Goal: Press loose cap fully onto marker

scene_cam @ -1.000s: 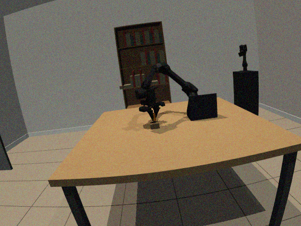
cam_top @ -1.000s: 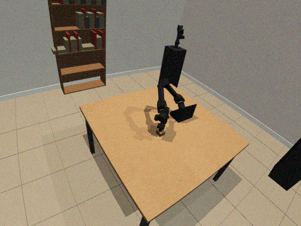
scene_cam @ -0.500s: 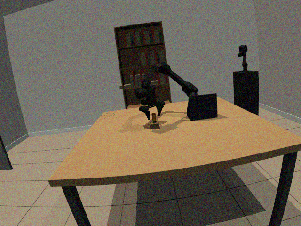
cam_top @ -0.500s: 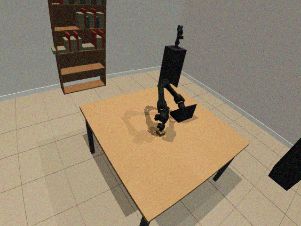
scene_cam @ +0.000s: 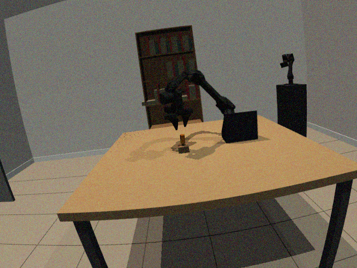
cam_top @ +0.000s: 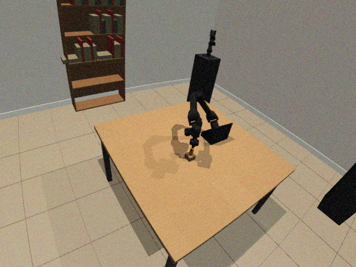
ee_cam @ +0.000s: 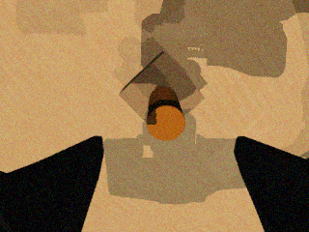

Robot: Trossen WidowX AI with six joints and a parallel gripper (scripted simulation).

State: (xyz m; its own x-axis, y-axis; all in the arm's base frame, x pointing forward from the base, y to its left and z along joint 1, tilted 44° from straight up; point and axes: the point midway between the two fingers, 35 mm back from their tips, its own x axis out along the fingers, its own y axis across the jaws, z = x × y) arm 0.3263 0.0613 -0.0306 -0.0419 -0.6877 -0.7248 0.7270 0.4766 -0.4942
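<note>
- The gripper hung above the marker, fingers pointing straight down, spread well apart and holding nothing.
- In the exterior view a clear gap showed between the fingertips and the top of the cap.
- The orange cap sat on the marker, which stood upright in the block; the marker's own body was mostly hidden under the cap.
- The wrist view looked almost straight down: the cap's round orange top lay between the two dark fingers, touching neither.
- Below the cap in that view, the block appeared as a square turned corner-on, its edges blending with shadow.
- In the top view the cap and block stood near the middle of the table, just in front of the arm's base.
- Whether the cap was seated fully down could not be judged from these views.
- A bookcase stood against the far wall, and a dark pedestal with a camera on top stood beside the table.
</note>
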